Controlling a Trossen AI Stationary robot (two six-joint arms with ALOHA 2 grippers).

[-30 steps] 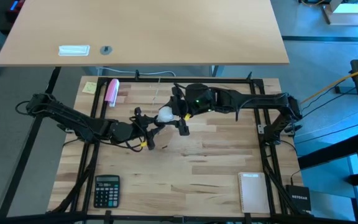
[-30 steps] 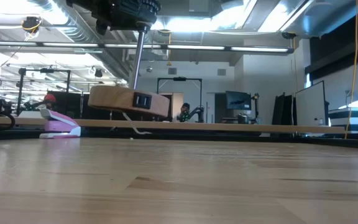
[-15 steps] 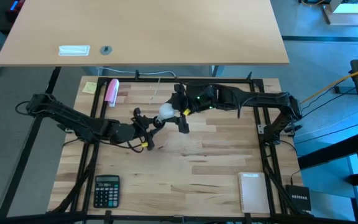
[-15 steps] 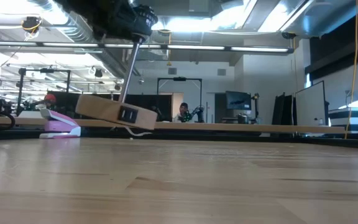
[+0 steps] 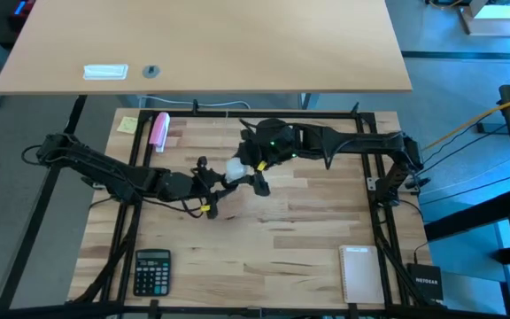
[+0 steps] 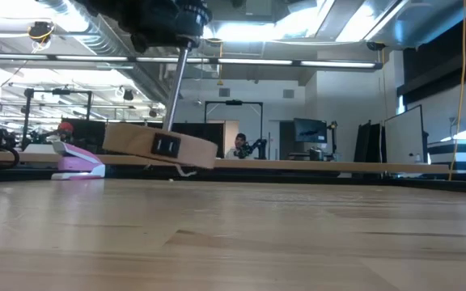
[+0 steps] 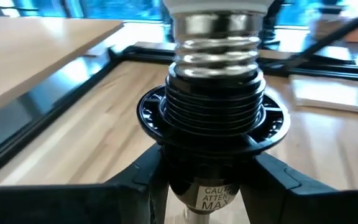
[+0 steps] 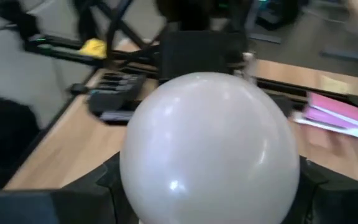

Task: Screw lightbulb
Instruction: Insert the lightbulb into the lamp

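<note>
Both arms are dark, near-black, built of slim jointed links with rounded housings at the joints. The right arm [image 5: 343, 142] carries a small green light on the bulky housing near its wrist, and thin dark cables run along its links. The left arm [image 5: 104, 170] trails loose black cabling near its shoulder end and has a small yellow tag or clip close to the left hand [image 5: 209, 184]. The left hand's 2 fingers [image 7: 123, 186] are matte black with angular, faceted edges. The right hand's fingers [image 8: 98, 186] look equally dark and smooth.
</note>
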